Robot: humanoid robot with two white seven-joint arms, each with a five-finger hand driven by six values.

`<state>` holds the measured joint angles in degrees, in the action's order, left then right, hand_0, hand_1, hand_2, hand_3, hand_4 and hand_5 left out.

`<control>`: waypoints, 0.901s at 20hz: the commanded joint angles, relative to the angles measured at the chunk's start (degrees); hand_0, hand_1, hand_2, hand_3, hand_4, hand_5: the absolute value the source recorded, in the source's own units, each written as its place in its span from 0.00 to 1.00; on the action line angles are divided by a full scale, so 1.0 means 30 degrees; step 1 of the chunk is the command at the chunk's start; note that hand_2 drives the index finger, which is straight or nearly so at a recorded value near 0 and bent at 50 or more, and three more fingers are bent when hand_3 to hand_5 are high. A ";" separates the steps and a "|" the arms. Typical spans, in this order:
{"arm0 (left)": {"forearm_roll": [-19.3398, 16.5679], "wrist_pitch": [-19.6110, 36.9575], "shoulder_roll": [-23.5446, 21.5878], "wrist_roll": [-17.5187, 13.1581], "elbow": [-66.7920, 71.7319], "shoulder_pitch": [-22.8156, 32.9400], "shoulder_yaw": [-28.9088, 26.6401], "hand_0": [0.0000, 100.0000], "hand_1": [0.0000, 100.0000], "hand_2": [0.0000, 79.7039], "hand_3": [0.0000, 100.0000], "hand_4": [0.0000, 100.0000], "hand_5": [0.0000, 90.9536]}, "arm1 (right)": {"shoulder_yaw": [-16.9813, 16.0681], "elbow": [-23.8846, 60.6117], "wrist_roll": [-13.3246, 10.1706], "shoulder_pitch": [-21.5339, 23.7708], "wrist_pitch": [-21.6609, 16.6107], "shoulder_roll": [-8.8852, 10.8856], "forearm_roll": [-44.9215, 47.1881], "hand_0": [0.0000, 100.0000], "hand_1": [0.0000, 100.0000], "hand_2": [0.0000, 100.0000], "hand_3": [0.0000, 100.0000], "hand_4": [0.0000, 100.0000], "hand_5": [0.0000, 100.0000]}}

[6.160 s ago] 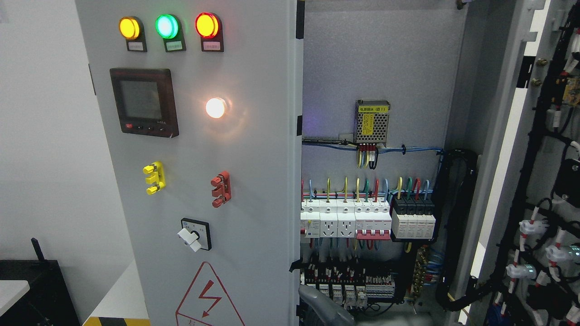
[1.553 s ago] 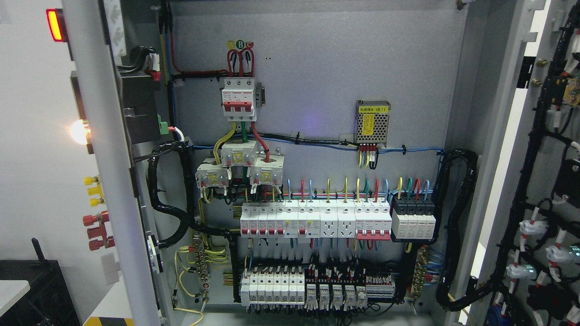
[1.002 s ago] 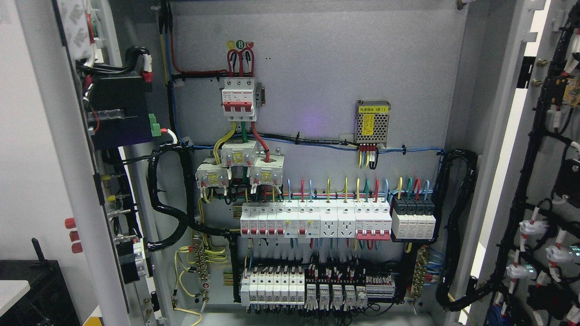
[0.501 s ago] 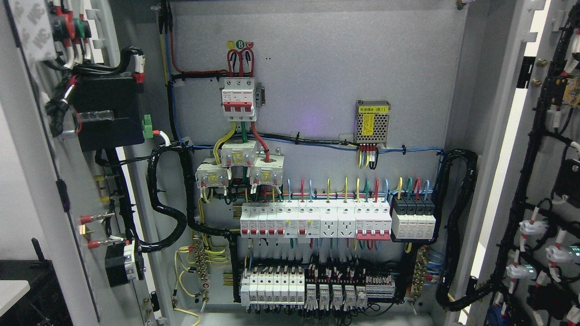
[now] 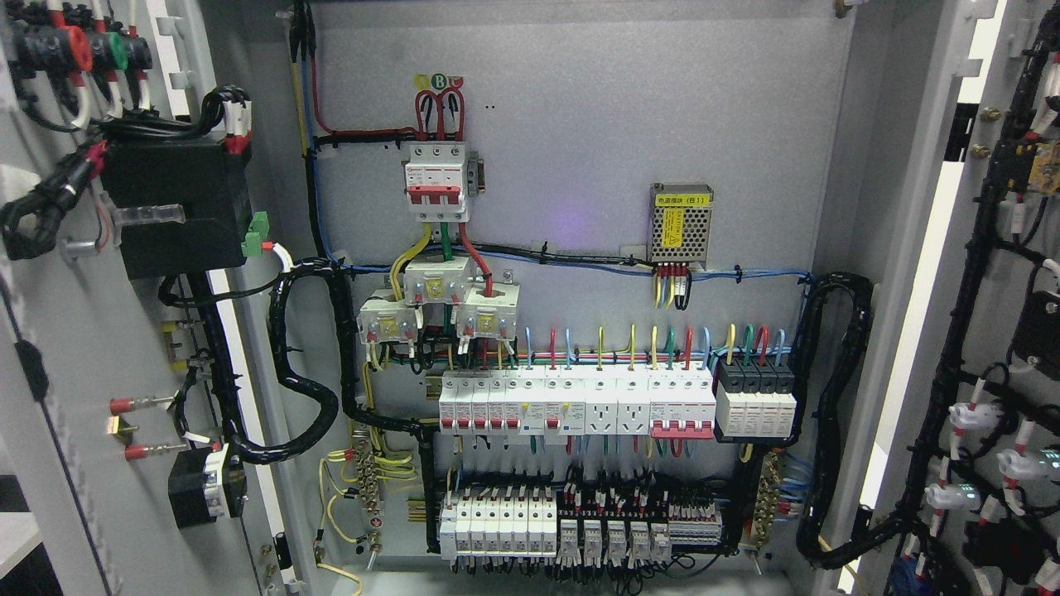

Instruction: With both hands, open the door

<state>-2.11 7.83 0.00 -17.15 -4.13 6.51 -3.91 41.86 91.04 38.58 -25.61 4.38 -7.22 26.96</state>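
Observation:
The grey electrical cabinet stands with both doors swung wide. The left door [image 5: 91,331] shows its inner face at the left edge, with a black meter box [image 5: 170,203], wired lamp backs and black cable looms. At the right edge hangs the right door [image 5: 1006,248], its inner side carrying black wiring and white connectors. Between them lies the cabinet's back panel [image 5: 580,108] with a red-topped breaker [image 5: 436,180], a perforated power supply [image 5: 680,222] and rows of white breakers [image 5: 580,401]. No robot hand or arm shows in this view.
A thick black cable conduit [image 5: 832,414] curves down the cabinet's right inner wall. A second conduit [image 5: 310,364] loops from the left door to the panel. Terminal blocks [image 5: 571,530] line the bottom row.
The left door has swung further outward to the left, turning from its lamp-and-meter front to its wired inner face. An arm seen at the bottom edge 6.2 s ago is gone.

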 commanded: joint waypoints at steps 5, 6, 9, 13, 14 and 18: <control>0.0000 -0.0002 0.0645 0.0003 0.0000 0.0026 0.0014 0.00 0.00 0.00 0.00 0.00 0.00 | 0.1077 -0.0465 -0.0261 -0.0282 0.0005 -0.0348 -0.0462 0.39 0.00 0.00 0.00 0.00 0.00; 0.0000 -0.0002 0.0645 0.0003 0.0000 0.0026 -0.0015 0.00 0.00 0.00 0.00 0.00 0.00 | 0.1048 -0.0465 -0.0261 -0.0369 0.0005 -0.0348 -0.0461 0.39 0.00 0.00 0.00 0.00 0.00; 0.0000 -0.0002 0.0645 0.0003 0.0000 0.0026 -0.0015 0.00 0.00 0.00 0.00 0.00 0.00 | 0.0755 -0.0523 -0.0261 -0.0487 -0.0024 -0.0319 -0.0432 0.39 0.00 0.00 0.00 0.00 0.00; 0.0000 -0.0002 0.0645 0.0003 -0.0058 -0.0003 0.0014 0.00 0.00 0.00 0.00 0.00 0.00 | -0.0267 -0.0932 -0.0291 -0.0399 -0.0082 -0.0202 -0.0432 0.39 0.00 0.00 0.00 0.00 0.00; 0.0000 0.0027 0.0616 0.0003 -0.0059 -0.0119 0.0014 0.00 0.00 0.00 0.00 0.00 0.00 | -0.0706 -0.1166 -0.0291 -0.0370 -0.0141 -0.0172 -0.0432 0.39 0.00 0.00 0.00 0.00 0.00; 0.0000 0.0027 0.0645 0.0003 0.0000 -0.0472 0.0014 0.00 0.00 0.00 0.00 0.00 0.00 | -0.2668 -0.1841 -0.1021 -0.0340 -0.0200 0.0061 -0.0432 0.39 0.00 0.00 0.00 0.00 0.00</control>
<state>-2.11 7.87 0.00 -17.15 -4.16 5.90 -3.89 41.12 88.68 36.67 -26.71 3.99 -7.75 25.72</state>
